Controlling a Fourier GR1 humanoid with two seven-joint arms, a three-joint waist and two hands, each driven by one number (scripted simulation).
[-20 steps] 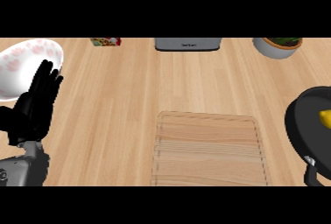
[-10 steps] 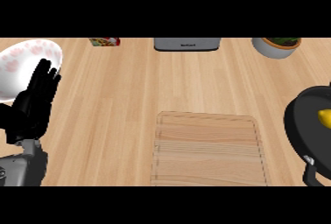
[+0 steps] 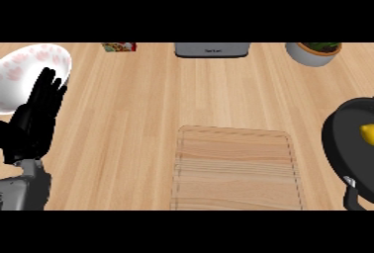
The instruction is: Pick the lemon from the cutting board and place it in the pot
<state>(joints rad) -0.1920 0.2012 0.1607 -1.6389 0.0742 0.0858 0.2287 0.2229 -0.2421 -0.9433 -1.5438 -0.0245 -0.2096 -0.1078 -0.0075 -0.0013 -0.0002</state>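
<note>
You'll find the lemon [image 3: 367,132] inside the pot [image 3: 335,142] at the right edge of your head view; only a small yellow patch shows against the dark inside, and the frame cuts off the rest. The pot is black and round, with its rim curving in from the right edge and a handle reaching down toward the lower right corner. To its left and not touching it, the cutting board [image 3: 235,170] lies flat at lower middle, a pale wooden rectangle with rounded corners and a groove round its border.
</note>
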